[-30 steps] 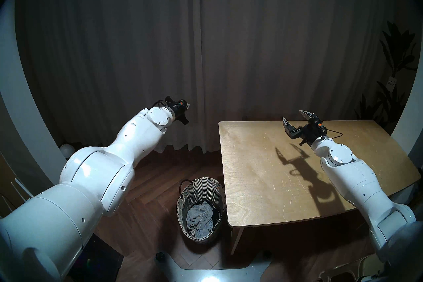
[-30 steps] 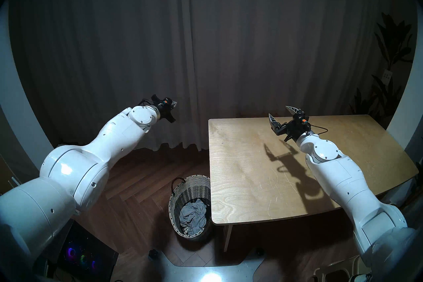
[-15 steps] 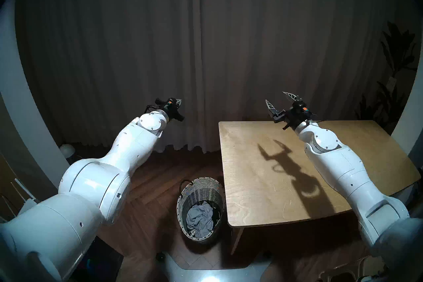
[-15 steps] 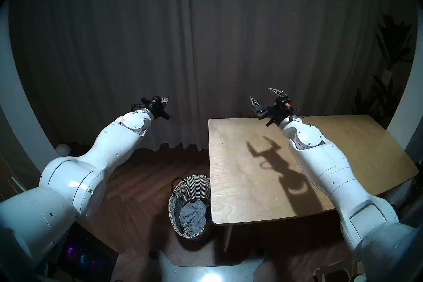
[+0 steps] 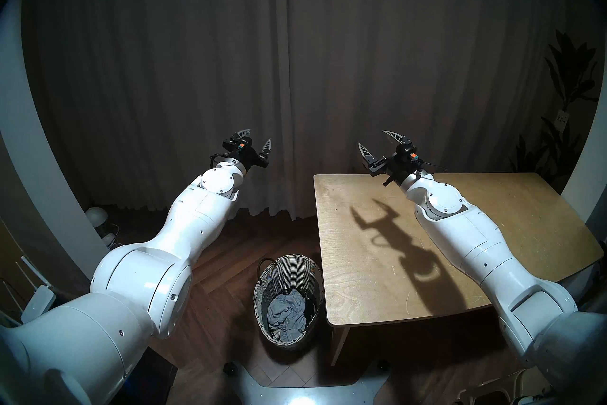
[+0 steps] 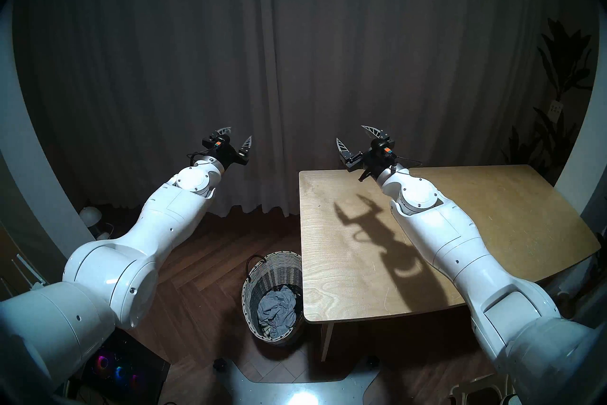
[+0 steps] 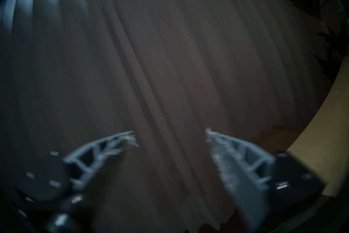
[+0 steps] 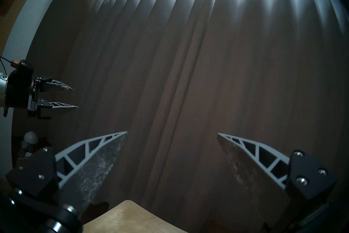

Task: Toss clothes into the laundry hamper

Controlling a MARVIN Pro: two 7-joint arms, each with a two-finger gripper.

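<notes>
**Both grippers empty, clothes in hamper**

Left gripper [image 5: 258,144] is raised toward the curtain [image 5: 295,65], jaws parted with a clear gap, nothing between them. Right gripper [image 5: 381,144] hangs over the table's [image 5: 492,230] far left corner, jaws spread wide, also empty.

Laundry hamper [image 5: 262,309] stands upright on the floor just beside the table's near-left corner, low and between the two arms, well below and behind both sets of jaws. Grey garment [image 5: 285,312] sits crumpled on top inside, something dark [image 5: 310,307] beside it.

No garment on the tabletop. Task looks done, I'd say; neither arm has a pick target. Left arm is nearer the hamper if needed.
</notes>
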